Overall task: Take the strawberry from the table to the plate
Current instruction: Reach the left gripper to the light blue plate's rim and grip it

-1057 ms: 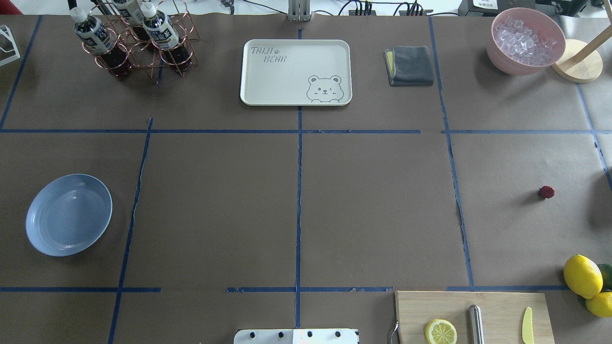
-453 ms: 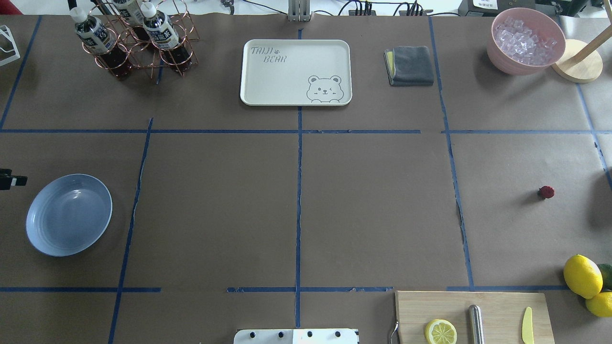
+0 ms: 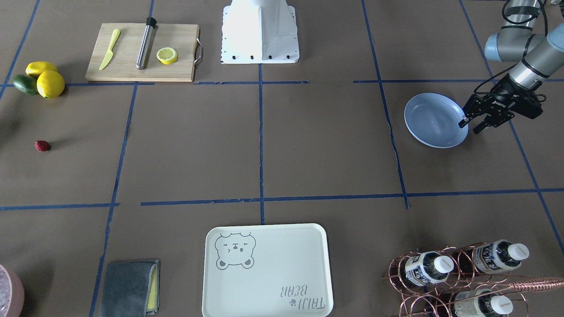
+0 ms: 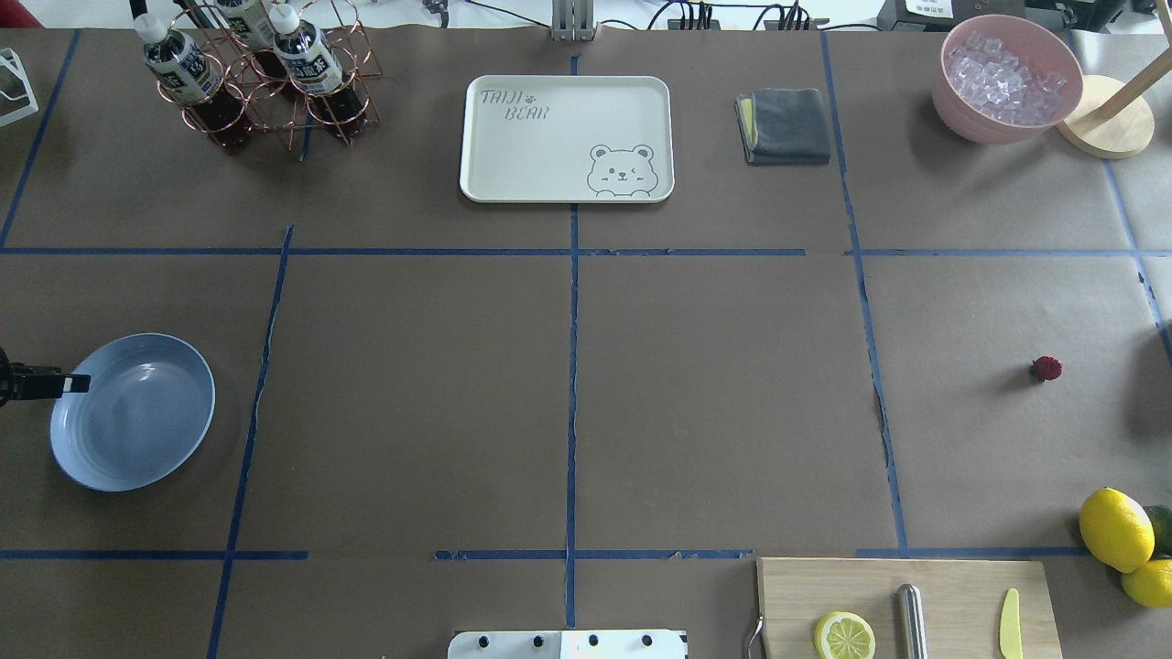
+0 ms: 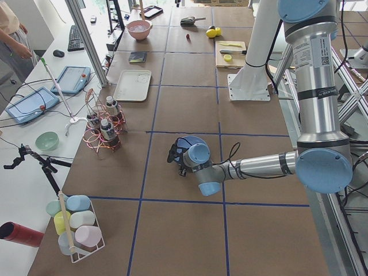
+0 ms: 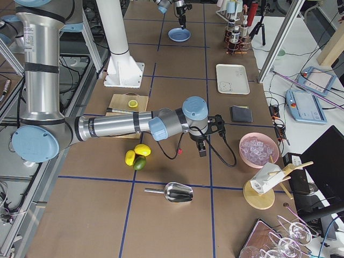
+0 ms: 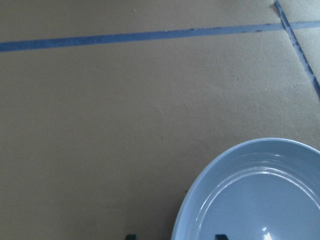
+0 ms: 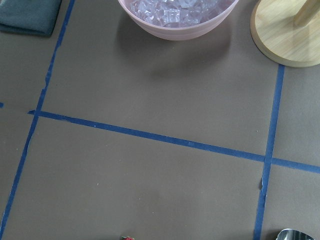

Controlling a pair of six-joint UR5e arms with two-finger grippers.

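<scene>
We judge the task barely begun. The strawberry lies on the counter on the robot's right side. It is well apart from the plate, which sits on the left side with nothing in it. Nothing touches the strawberry.

In the right-side view the right gripper hangs near the strawberry, a little toward the ice bowl. Its wrist camera catches only a sliver of red at the bottom edge. Its jaws are apart. The left gripper hovers at the plate's outer rim, jaws partly closed and the rim between them.

As we read it, every step is left to do. A gripper must come down over the strawberry, close on it, lift it, carry it across the whole counter and release it over the plate. Since the plate is on the far side from the strawberry, that trip may call for a hand-over between the arms.
</scene>
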